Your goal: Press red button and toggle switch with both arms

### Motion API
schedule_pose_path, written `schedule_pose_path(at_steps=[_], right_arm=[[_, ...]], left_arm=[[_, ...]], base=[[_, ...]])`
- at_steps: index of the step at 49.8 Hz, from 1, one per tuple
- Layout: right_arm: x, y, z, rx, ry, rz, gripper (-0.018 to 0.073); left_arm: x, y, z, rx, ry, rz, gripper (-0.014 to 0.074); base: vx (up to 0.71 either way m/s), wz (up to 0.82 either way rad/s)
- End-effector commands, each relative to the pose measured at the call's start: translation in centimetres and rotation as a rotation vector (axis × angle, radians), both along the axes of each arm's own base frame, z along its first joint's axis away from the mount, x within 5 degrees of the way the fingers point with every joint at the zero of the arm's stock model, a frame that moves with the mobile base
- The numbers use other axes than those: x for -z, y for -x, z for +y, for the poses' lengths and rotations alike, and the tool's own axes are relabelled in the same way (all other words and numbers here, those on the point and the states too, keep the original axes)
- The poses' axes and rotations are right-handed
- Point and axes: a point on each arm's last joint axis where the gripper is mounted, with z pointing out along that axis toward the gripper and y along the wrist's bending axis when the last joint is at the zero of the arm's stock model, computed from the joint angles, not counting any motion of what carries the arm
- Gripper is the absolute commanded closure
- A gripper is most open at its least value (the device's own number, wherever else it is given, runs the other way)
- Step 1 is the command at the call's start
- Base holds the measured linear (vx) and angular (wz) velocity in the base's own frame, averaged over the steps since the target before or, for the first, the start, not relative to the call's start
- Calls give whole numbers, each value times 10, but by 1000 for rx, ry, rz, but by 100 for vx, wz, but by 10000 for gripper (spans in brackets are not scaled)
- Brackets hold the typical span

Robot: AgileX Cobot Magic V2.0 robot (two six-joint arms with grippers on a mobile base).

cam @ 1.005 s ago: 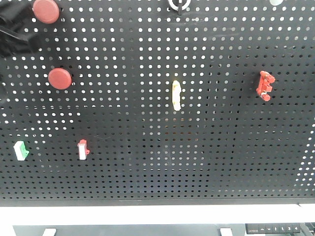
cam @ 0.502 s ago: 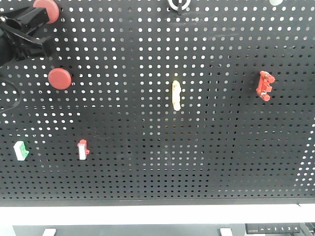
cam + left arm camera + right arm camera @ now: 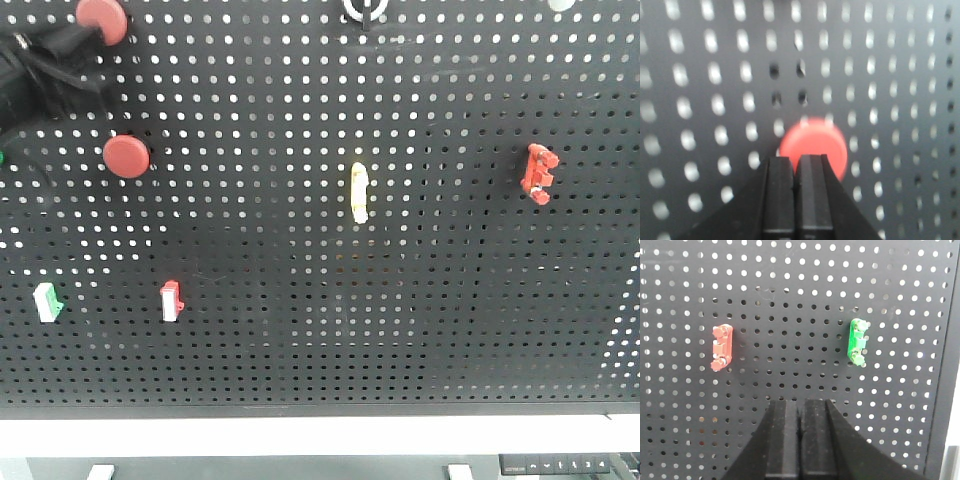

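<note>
The upper red button (image 3: 812,147) is mounted near the 11 o'clock corner of the black pegboard (image 3: 300,250), with a second red button (image 3: 127,156) below it at 6 o'clock. It is judged to be a rigid, sprung plastic cap. Nothing needs to be grasped; it should be pushed squarely at its centre, since an off-centre push may slide off the smooth face. The left gripper (image 3: 796,162) is seen with its fingers pressed together and nothing between them, its tips overlapping the button's 6 o'clock edge. The right gripper (image 3: 800,407) is likewise drawn together and empty. It is held well apart from the board, with a red toggle switch (image 3: 721,347) at its 10 o'clock and a green toggle switch (image 3: 857,342) at its 2 o'clock. Such a small, stiff lever is best nudged at its tip. Compared with a second ago, the left arm has barely moved, staying up by the button.
</note>
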Motion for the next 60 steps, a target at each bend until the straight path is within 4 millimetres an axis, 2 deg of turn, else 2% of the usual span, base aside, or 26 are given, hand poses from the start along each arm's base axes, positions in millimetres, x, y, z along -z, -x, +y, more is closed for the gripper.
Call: schedule_pose_path(at_steps=[1,11,15,21,27,34,39,49,60], right_arm=[[-19,2,1,-13,6,-114,563],[-19,2,1,-13,8,-114,563],[-19,2,1,-14,2,-115,563],[-21,3,2,-32,-30,-135,563],[-21,3,7,-56,53,-143,563],[-26,-6,24,-162,70,-109,563],[-41,-15,41,-248,68,-117,563],[-68,-49,87,-414,103,-138,563],[-98,-90,133,-506,102,-174,563]], left_arm=[[-21,12,-3,43,49,-81,595],[-30,43,-13,90,40,-109,595],[-23,56,-13,98,2,-103,595],[-1,76,-7,103,-16,-63,595],[13,94,0,98,-21,-45,595],[18,107,5,91,-22,-38,595],[16,113,8,84,-19,-47,595],[14,116,9,83,-17,-53,595],[15,115,9,80,-18,-47,595]], base=[[0,2],[0,1],[0,0],[0,0],[0,0],[0,0],[0,0],[0,0],[0,0]])
